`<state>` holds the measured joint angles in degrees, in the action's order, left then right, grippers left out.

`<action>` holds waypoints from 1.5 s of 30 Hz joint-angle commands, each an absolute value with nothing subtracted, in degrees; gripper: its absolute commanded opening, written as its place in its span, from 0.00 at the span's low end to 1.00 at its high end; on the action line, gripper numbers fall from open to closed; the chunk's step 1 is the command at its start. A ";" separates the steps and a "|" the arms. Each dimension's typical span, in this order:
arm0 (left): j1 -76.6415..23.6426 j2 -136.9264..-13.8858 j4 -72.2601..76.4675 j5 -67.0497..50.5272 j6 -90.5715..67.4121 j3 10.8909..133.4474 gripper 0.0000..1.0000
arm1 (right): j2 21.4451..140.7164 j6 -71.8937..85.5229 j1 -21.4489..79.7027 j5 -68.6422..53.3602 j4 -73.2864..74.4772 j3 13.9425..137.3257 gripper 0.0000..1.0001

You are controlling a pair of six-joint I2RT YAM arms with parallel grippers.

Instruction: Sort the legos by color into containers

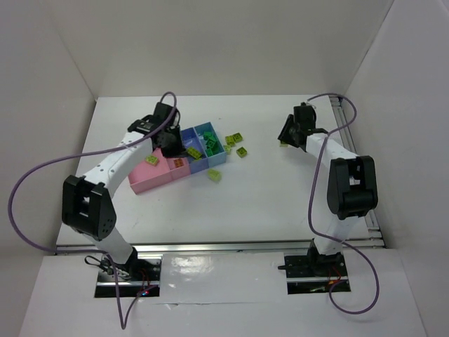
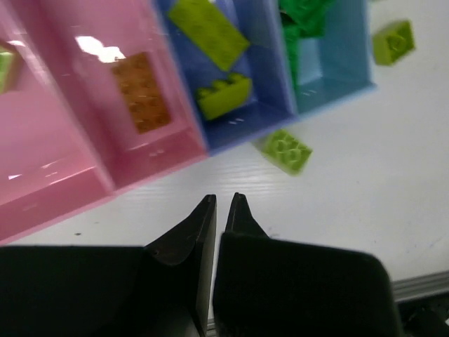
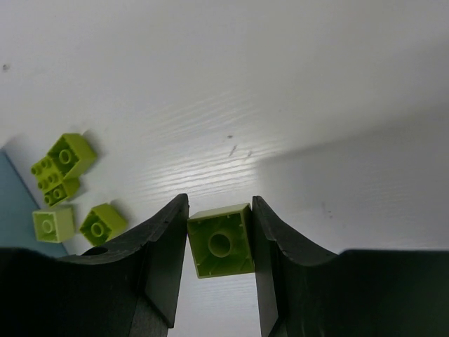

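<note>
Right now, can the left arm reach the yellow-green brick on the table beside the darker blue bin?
Probably yes: the left gripper, shut and empty, hovers just short of the yellow-green brick, nothing between them. It must open first.

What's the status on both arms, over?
Left end effector shut, empty, over table by the bins. Right end effector shut on a yellow-green brick. Loose bricks lie between it and bins.
</note>
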<state>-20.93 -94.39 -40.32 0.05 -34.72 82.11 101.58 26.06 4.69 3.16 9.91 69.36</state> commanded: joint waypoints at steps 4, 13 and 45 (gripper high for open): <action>-16.44 -90.26 -40.61 -3.33 -32.43 77.70 0.16 | 99.49 22.95 8.25 3.17 10.11 72.77 0.12; -28.38 -92.10 -38.06 -4.39 -34.98 75.67 0.53 | 99.49 21.88 11.78 0.88 9.58 70.50 0.12; -35.51 -116.54 -32.96 -1.23 -9.23 86.66 0.50 | 96.06 21.88 11.25 3.08 13.71 68.20 0.12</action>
<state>-35.55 -115.68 -33.85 -0.19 -10.26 86.63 98.15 22.61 11.64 2.20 13.30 68.23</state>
